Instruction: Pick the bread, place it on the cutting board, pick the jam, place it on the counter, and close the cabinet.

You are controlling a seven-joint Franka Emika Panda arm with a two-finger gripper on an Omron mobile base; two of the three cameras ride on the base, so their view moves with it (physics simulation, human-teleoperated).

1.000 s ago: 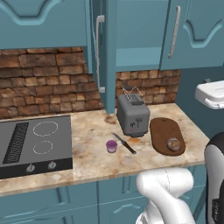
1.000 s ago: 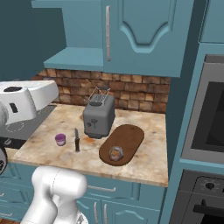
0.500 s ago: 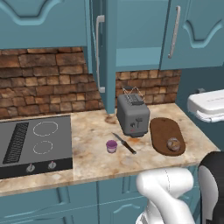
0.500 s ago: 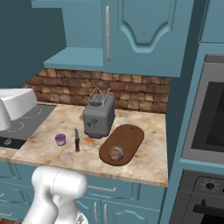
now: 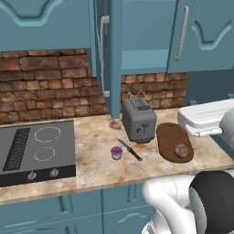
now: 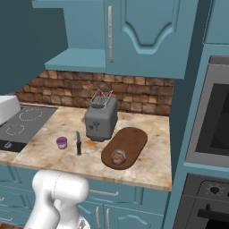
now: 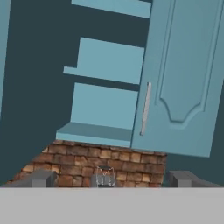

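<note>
A: While the bread (image 5: pixel 181 150) sits on the cutting board (image 5: pixel 173 141), toward its 5 o'clock end, we log step one as done.

B: Agreed. The jam (image 5: pixel 117 152) stands on the counter (image 5: pixel 91 151), at about 8 o'clock from the toaster (image 5: pixel 138 120) and just beside the knife (image 5: pixel 129 149). We judge step two done as well.

A: So closing the cabinet is in hand. The cabinet door (image 5: pixel 105 52) stands open, edge-on to us in the left base view, with its bar handle (image 5: pixel 103 55) facing the stovetop (image 5: pixel 32 151) side.

B: From the hand view we see bare shelves (image 7: pixel 105 96) at 12 o'clock and a closed door (image 7: pixel 183 74) with its handle (image 7: pixel 145 109) at 3 o'clock.

A: The claw (image 7: pixel 111 178)?

B: Both fingertips (image 7: pixel 41 178) rise at 6 o'clock, well apart, nothing between them. We note it as wide and empty, aimed up at the open cabinet above the toaster.

A: Next move, as we judge it: we get the claw outside the open door, on its stovetop side, and sweep it toward 3 o'clock until it shuts.

B: Risk noted: the door hangs to the left of the toaster, so we keep the arm (image 5: pixel 205 119) high.
</note>
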